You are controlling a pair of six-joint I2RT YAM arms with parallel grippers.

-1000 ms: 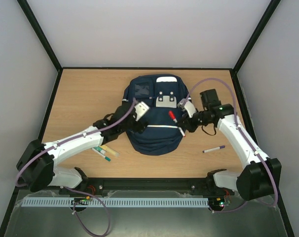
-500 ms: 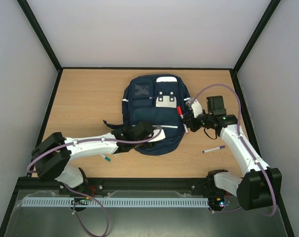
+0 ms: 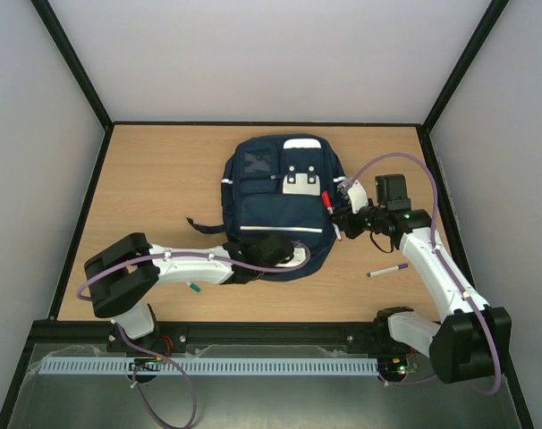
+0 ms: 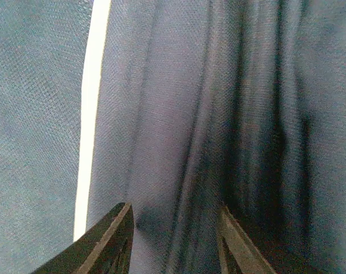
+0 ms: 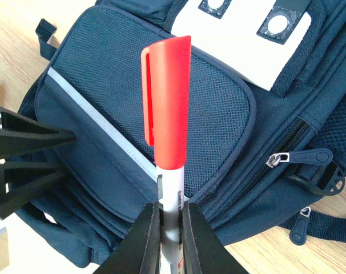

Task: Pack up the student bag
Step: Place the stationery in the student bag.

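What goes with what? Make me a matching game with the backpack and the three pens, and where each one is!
Things: 1 student bag; 2 red-capped marker; 3 purple-capped marker; 4 green-tipped pen.
Places: A lying loose, right of the bag; B pinched in the right end effector; C middle of the table; D beside the left arm.
Pairs: 1-C, 2-B, 3-A, 4-D.

Student bag (image 3: 280, 201) on table (image 3: 155, 179), marker (image 3: 387, 269) right of it, pen (image 3: 192, 287) near-left
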